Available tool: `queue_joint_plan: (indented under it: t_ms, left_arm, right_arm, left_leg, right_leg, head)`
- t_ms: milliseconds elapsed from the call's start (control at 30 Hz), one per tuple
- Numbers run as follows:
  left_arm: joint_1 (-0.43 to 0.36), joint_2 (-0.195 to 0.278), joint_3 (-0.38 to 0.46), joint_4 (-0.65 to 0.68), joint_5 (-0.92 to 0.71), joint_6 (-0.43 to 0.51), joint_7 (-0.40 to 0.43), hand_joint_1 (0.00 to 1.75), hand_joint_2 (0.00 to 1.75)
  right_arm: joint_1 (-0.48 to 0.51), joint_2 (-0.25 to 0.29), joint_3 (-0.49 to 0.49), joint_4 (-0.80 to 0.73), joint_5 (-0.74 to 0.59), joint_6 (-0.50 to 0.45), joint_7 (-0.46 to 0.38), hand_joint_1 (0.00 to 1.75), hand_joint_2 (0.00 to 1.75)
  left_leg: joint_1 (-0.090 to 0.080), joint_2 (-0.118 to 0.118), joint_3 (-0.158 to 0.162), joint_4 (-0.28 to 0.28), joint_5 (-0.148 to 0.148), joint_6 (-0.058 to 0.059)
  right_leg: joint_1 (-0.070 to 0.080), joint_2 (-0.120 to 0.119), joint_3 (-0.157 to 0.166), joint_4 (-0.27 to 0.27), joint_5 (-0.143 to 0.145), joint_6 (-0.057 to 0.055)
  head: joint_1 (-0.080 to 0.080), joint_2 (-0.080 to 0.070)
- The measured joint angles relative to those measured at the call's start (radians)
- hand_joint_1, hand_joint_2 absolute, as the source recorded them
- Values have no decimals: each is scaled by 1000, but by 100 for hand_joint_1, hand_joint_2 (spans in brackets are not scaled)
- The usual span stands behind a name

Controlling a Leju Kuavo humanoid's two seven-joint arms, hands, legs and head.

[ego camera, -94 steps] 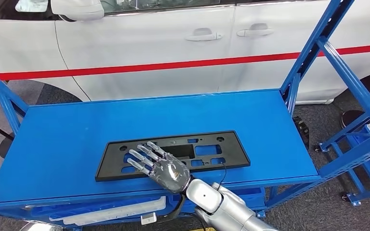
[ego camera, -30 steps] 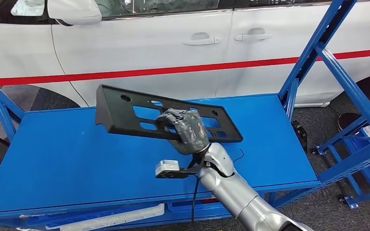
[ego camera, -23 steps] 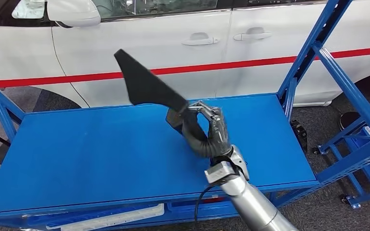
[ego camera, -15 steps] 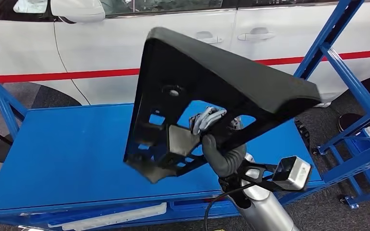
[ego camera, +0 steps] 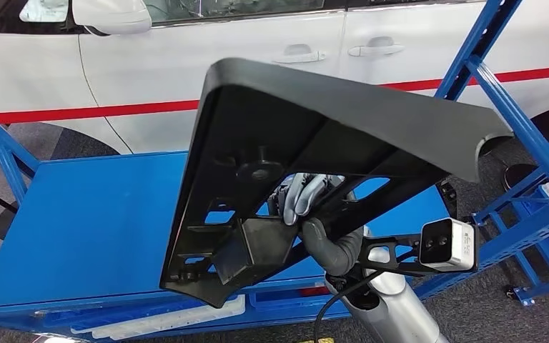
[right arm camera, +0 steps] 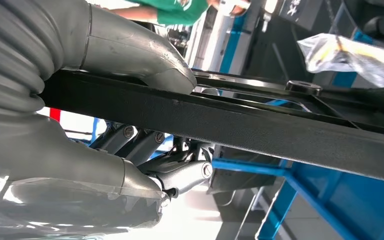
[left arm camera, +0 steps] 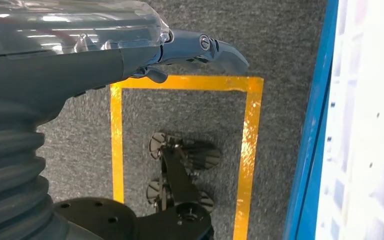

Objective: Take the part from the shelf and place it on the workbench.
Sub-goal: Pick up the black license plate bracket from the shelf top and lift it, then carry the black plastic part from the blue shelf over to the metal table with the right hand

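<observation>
One black plastic panel (ego camera: 329, 143) now fills the middle of the head view, lifted clear of the blue shelf (ego camera: 78, 229) and tipped closer to the camera than half a second ago. Right hand (ego camera: 307, 207) grips its lower bar; carrying to the workbench comes next. Left hand (left arm camera: 130, 50) hangs with nothing in it, fingers open.

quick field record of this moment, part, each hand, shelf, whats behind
part: black plastic frame panel with cutouts, lifted clear of the shelf top, tilted, near the head camera
right hand: grips the panel's bar, thumb on one side and fingers on the other
left hand: hangs over grey floor with yellow tape, holds nothing, fingers open
shelf: blue top, bare where visible
behind: white car with red stripe
</observation>
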Motion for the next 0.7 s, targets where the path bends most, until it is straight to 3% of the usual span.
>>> queue_joint_plan:
  t_ms: [67,133,200,233,267,367,400,500,533,567,667,700]
  left_arm:
    - [0,0,0,0,0,2,4,0,175]
    - [0,0,0,0,0,7,17,0,175]
    - [0,0,0,0,-3,17,47,0,175]
    - [0,0,0,0,-6,22,67,0,175]
    - [0,0,0,0,-11,28,92,0,175]
    - [-1,0,0,0,-25,45,176,0,175]
    - [-1,0,0,0,-29,49,201,0,175]
    - [6,-2,0,0,-44,56,265,0,175]
    - [7,-4,-1,1,-49,58,282,0,175]
    - [8,-5,-1,1,-53,58,294,0,175]
    - [8,-7,-2,2,-58,63,318,0,175]
    - [8,-8,-2,2,-58,70,330,0,175]
  right_arm:
    - [-8,0,6,0,-2,1,0,173,175]
    - [-16,0,14,2,-9,-7,0,173,175]
    - [-22,-3,21,3,-17,-25,-4,173,175]
    - [-24,-5,24,3,-19,-35,-7,173,175]
    - [-27,-8,26,3,-19,-45,-11,173,175]
    - [-33,-19,29,3,-19,-67,-27,173,175]
    - [-35,-25,30,3,-19,-72,-33,173,175]
    - [-41,-47,33,3,-20,-82,-47,173,175]
    - [-44,-56,34,3,-20,-84,-50,173,175]
    - [-47,-65,34,3,-21,-85,-51,173,175]
    - [-54,-89,35,3,-22,-88,-53,173,175]
    - [-55,-97,35,3,-23,-90,-53,173,175]
  left_leg:
    - [3,1,-20,47,-44,-10]
    - [5,2,-63,166,-126,-17]
    - [5,2,-92,269,-176,-20]
    - [5,2,-82,271,-174,-19]
    - [5,2,-50,231,-156,-16]
    - [-1,1,80,21,-92,1]
    - [-5,1,98,-14,-83,6]
    - [-9,2,90,-25,-60,22]
    - [-7,4,84,-29,-48,29]
    - [-4,6,75,-32,-34,35]
    - [-2,10,33,-32,2,44]
    - [-2,10,17,-30,12,43]
  right_leg:
    - [-3,-4,-8,-6,12,-15]
    - [-2,-8,-22,-7,24,-23]
    - [2,-8,-40,-5,37,-25]
    - [3,-8,-49,-4,43,-25]
    - [5,-8,-58,-3,50,-24]
    - [8,-7,-75,-1,71,-14]
    - [8,-8,-77,-2,78,-9]
    - [5,-8,-80,-8,96,11]
    - [3,-7,-85,-2,85,17]
    - [3,-6,-96,20,55,22]
    - [-3,-4,-149,199,-91,36]
    - [-5,-4,-156,254,-112,40]
  head:
    - [0,0]
    - [0,0]
    - [0,0]
    - [0,0]
    - [0,0]
    - [0,0]
    - [0,0]
    - [0,0]
    - [0,0]
    - [0,0]
    - [0,0]
    - [0,0]
